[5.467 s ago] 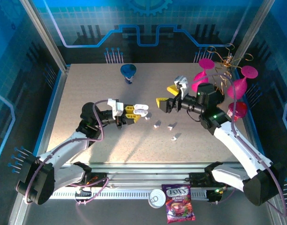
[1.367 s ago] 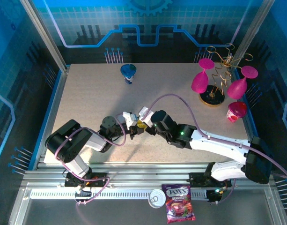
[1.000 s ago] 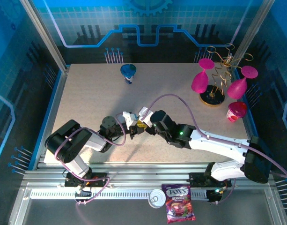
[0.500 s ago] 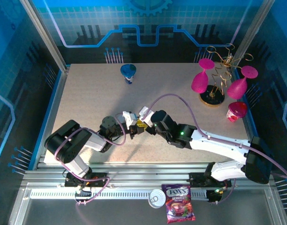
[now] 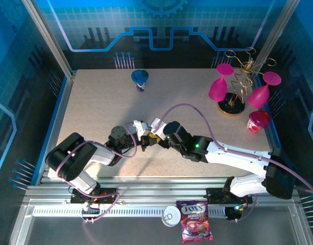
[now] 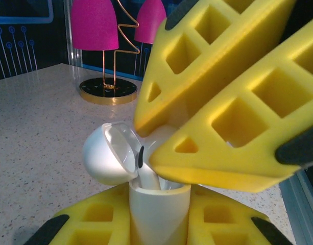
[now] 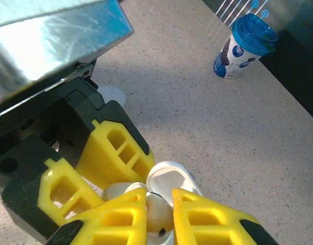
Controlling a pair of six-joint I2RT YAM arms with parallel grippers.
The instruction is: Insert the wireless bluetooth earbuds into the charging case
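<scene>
The right fingers (image 7: pixel 123 218) are blocks of yellow foam-like padding cut with square and triangular pockets. They are pinched on one earbud (image 7: pixel 159 213), a tiny glossy white piece with a dark spot. In the left wrist view its stem points down into the mouth of the charging case (image 6: pixel 159 212); whether it is fully seated I cannot tell. The left fingers (image 6: pixel 92 220), the same yellow lattice with black tips, are clamped on either side of that case. The case is a smooth white rounded shell held upright, its domed lid (image 6: pixel 107 155) swung open to one side and showing a shiny inner lining. Both arms meet near the middle of the speckled beige table (image 5: pixel 95 102). Farther off stand a small blue-lidded pot (image 7: pixel 245 43) and magenta glasses (image 6: pixel 94 25) hung on a thin gold wire stand (image 6: pixel 107 88) with a dark round base.
</scene>
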